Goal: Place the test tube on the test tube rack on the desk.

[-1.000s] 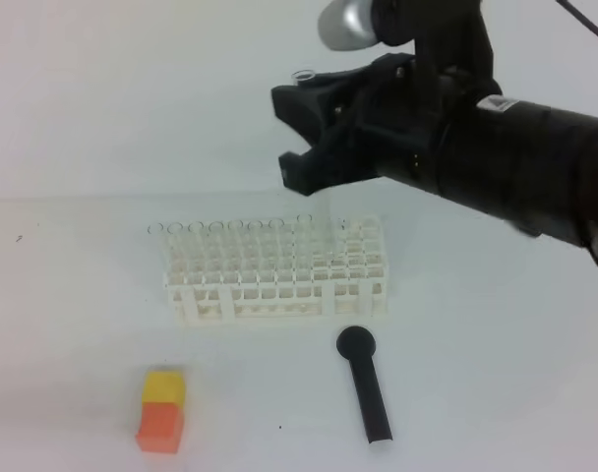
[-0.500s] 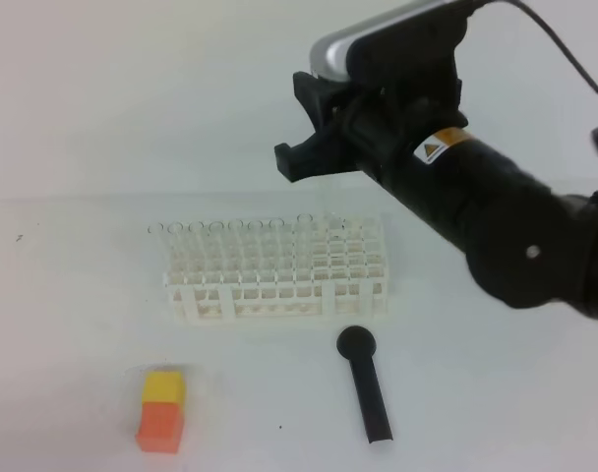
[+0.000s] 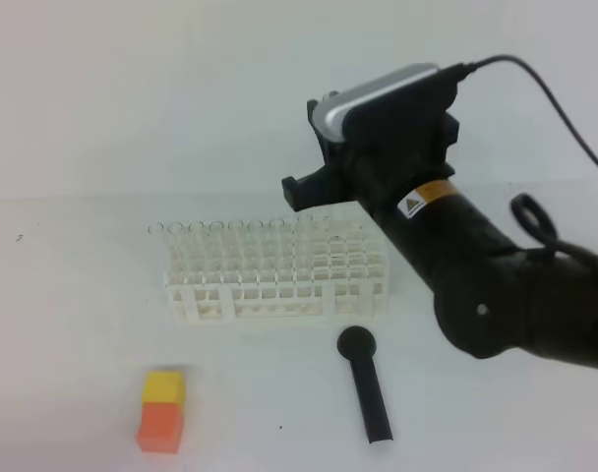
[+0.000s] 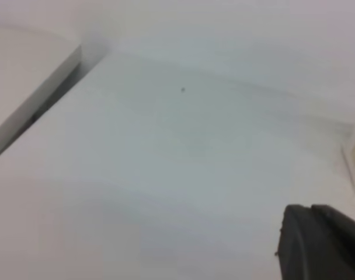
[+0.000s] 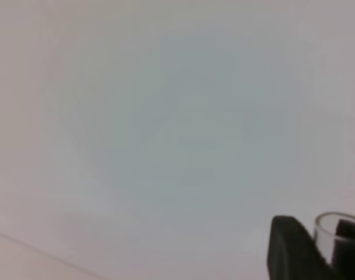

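**Above the rack: test tube held in the right end effector**

Over the right part of the test tube rack [image 3: 277, 270], the right end effector [image 3: 314, 182] is seen raised clear of the table [image 3: 73, 324], at the front of a thick black arm that enters from the right edge of the exterior view. A grey wrist camera is carried on top of it. From the right wrist view, a clear round rim of the test tube [image 5: 339, 232] is seen between the dark fingers [image 5: 289, 248], so the right end effector is clamped on the tube; the tube's lower length is not shown in any view, and in the exterior view the glass cannot be made out against the black body.

The rack, a white lattice with rows of square holes, is set on the table near the middle of the exterior view. Clear rims of glass are seen along its far row. In front of the rack's right end, a black scoop [image 3: 366, 383] is laid on the table with its round head toward the rack, close to it but apart. Well to the left of the scoop, an orange-and-yellow block [image 3: 161, 410] is stood alone.

The left end effector [image 4: 317, 242] is shown only in its own wrist view, as a dark shape at the lower right over bare table; its jaws are pressed together with nothing between them.
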### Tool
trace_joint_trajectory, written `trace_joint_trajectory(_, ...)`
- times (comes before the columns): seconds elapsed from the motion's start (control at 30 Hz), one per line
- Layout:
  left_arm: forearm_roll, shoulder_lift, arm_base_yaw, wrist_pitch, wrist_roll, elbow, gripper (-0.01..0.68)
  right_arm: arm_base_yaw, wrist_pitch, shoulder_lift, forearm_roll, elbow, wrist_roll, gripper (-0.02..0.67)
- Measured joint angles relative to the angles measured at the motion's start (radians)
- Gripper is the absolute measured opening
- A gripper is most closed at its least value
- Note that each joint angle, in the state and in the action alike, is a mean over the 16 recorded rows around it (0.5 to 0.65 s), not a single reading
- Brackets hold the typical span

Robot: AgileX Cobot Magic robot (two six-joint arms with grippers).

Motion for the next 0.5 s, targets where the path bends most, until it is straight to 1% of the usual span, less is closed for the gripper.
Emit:
trace_joint_trajectory(0.3, -0.046, 0.009, 0.018, 0.099, 0.016, -0.013, -0.001, 0.0, -0.101, 0.107, 0.022, -0.004, 0.0, 0.123)
trace_joint_trajectory(0.5, -0.106, 0.009, 0.023, 0.103, 0.093, -0.013, -0.001, 0.006, -0.124, 0.146, 0.02, -0.021, 0.008, 0.123)
